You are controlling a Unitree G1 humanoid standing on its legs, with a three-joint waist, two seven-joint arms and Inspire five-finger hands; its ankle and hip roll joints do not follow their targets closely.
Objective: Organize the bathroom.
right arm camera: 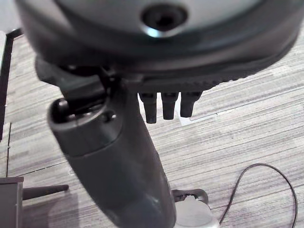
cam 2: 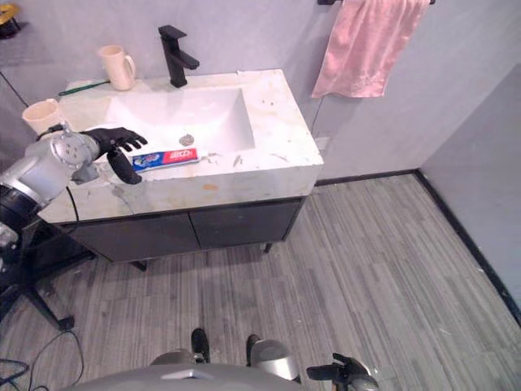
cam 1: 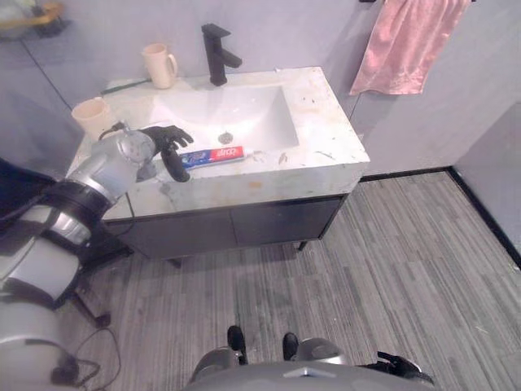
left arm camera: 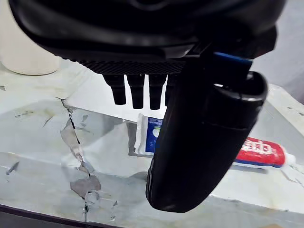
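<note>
A red, white and blue toothpaste tube (cam 1: pixel 213 155) lies flat on the marble counter (cam 1: pixel 326 147) at the front rim of the white sink basin (cam 1: pixel 236 114). My left hand (cam 1: pixel 167 147) hovers open just left of the tube's flat end, fingers straight and thumb hanging down beside it. In the left wrist view the tube (left arm camera: pixel 259 149) shows past the thumb (left arm camera: pixel 199 142), untouched. Two cream cups stand on the counter, one at the back (cam 1: pixel 159 65) and one at the left edge (cam 1: pixel 91 116). My right hand (right arm camera: pixel 118 156) hangs open above the wood floor.
A black faucet (cam 1: pixel 218 54) rises behind the basin. A green toothbrush (cam 2: pixel 83 86) lies at the counter's back left. A pink towel (cam 1: pixel 407 45) hangs on the wall to the right. Dark cabinet doors (cam 1: pixel 236 224) sit under the counter, with grey plank floor (cam 1: pixel 391 277) in front.
</note>
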